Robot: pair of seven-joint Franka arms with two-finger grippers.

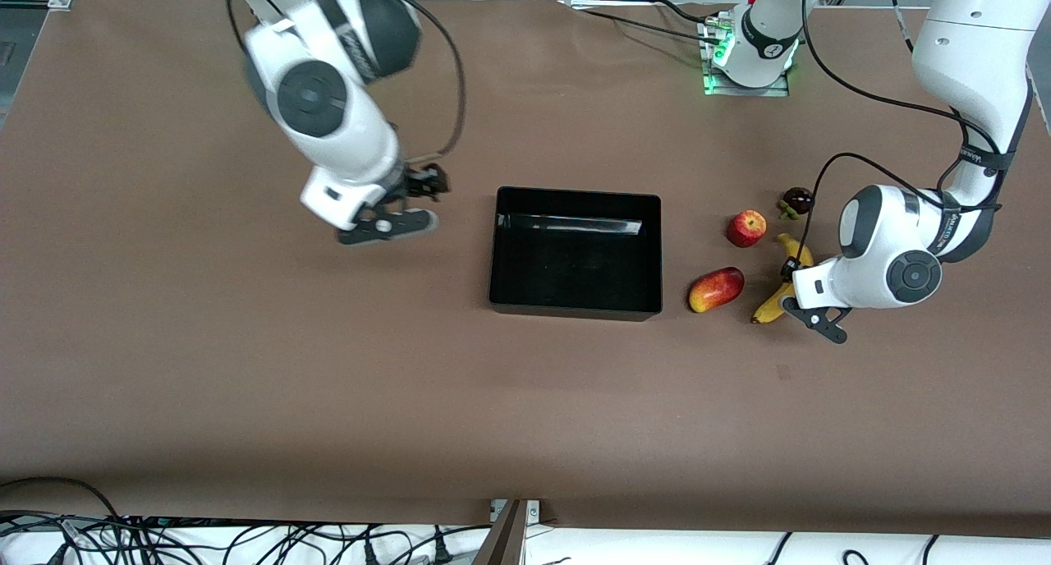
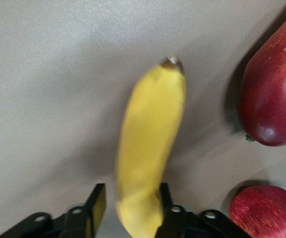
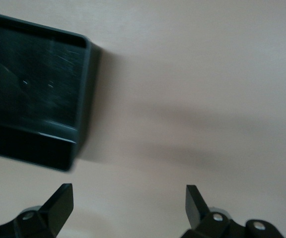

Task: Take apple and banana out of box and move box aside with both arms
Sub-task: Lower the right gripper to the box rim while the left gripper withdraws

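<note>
1. The left gripper (image 2: 128, 208) is straddling the banana (image 1: 780, 290) with its fingers spread, one on each side.
2. The mango (image 1: 715, 289) and apple (image 1: 746, 227) are crowding the banana's tray-ward side; the mangosteen (image 1: 796, 200) is sitting farther from the front camera.
3. The right gripper (image 3: 128, 203) is hanging wide open over bare table (image 1: 246, 368) beside the tray (image 1: 575, 302), with nothing lying between its fingers.

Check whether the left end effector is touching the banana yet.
Cannot tell. In the left wrist view the left end effector straddles the banana, one finger flush against it, but blur hides any firm contact.
</note>
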